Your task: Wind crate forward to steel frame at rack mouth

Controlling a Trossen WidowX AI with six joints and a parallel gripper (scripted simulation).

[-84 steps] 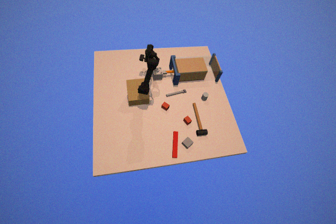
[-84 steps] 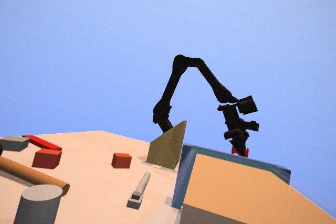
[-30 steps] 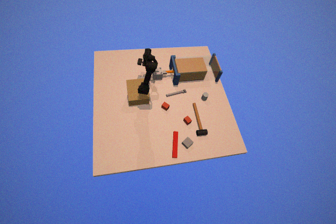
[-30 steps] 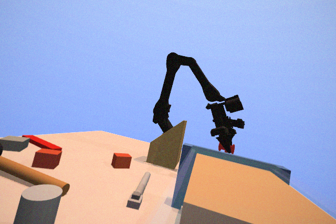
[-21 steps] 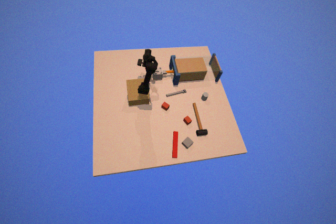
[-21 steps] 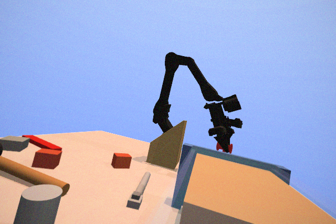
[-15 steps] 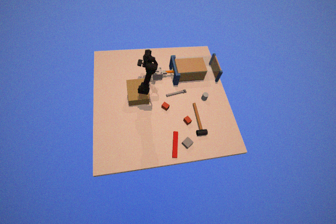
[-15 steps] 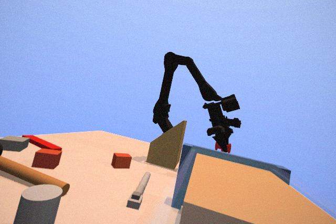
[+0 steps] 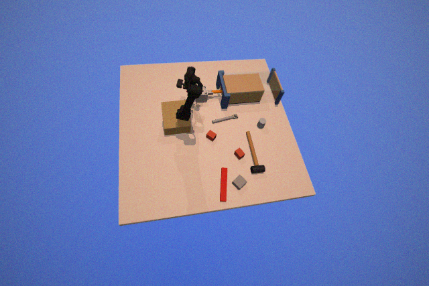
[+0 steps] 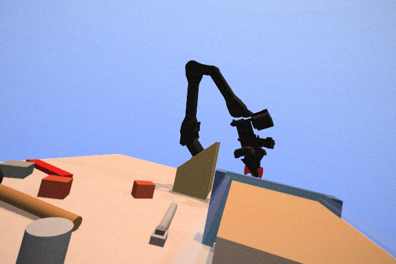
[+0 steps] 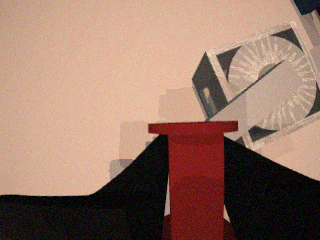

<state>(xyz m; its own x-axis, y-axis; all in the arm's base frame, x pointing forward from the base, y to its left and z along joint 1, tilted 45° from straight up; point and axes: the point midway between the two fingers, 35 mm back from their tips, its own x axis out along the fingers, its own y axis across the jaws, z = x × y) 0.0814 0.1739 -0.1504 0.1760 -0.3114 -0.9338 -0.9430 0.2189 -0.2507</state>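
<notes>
My gripper (image 10: 253,171) (image 11: 187,140) is shut on the red grip of the winch handle (image 11: 196,200) (image 10: 260,172). The handle's grey arm (image 11: 270,87) reaches from behind the grip over the top of the winch (image 9: 201,97) (image 11: 305,75). The square key and the round hole are hidden under it. An orange strap (image 9: 217,91) runs from the winch to the crate (image 9: 244,82) (image 10: 271,216). The crate looks flat, with its front close behind the blue steel frame (image 9: 227,98) (image 10: 219,197). I cannot tell whether they touch.
A block (image 9: 173,113) stands under the arm's base. A grey wrench-like tool (image 9: 224,118) (image 10: 167,216), a mallet (image 9: 252,147), a grey cylinder (image 9: 261,122), two red blocks (image 9: 210,134) (image 9: 239,153), a red bar (image 9: 223,184) and a grey block (image 9: 239,181) lie about the bench.
</notes>
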